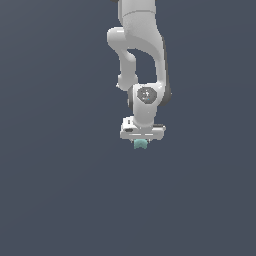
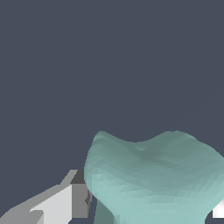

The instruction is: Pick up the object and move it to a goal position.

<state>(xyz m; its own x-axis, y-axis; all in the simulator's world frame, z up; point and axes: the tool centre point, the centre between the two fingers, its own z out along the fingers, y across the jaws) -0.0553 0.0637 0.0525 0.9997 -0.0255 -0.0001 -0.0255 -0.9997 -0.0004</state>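
Teal object (image 2: 153,175) with stubby lobes fills the wrist view, pinched between the white gripper's (image 1: 141,142) fingers (image 2: 61,203). From the exterior view it hangs just beneath the Panda arm (image 1: 142,55), against a plain dark grey-blue background (image 1: 50,190).

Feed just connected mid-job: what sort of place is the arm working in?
Likely a bare simulated workspace: flat, featureless slate-grey surroundings, an untextured white arm, and a faceted teal piece under the gripper. No furniture shows.
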